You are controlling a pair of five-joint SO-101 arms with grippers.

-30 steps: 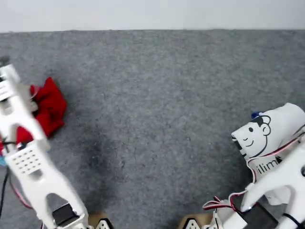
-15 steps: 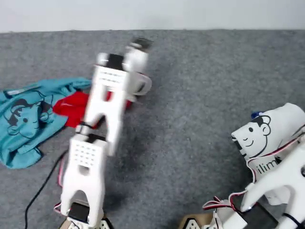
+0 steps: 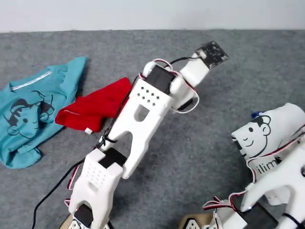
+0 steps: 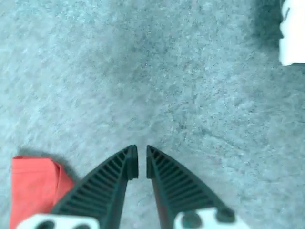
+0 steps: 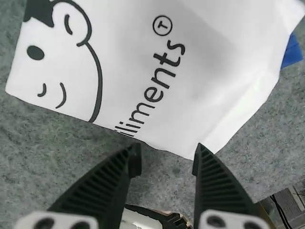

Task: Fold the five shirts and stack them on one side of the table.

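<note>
Left wrist view: the left gripper [image 4: 137, 164] is hovering almost closed, empty; grabbing the red shirt [image 4: 31, 186] carelessly could bunch it.

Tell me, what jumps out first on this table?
A white robot arm stretches diagonally over the middle of the grey table. Beside it lies a bunched red shirt, with a teal cartoon shirt at the left edge and a folded white shirt at the right.

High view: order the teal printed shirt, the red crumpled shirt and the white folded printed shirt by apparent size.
1. teal printed shirt
2. white folded printed shirt, partly hidden
3. red crumpled shirt
</note>
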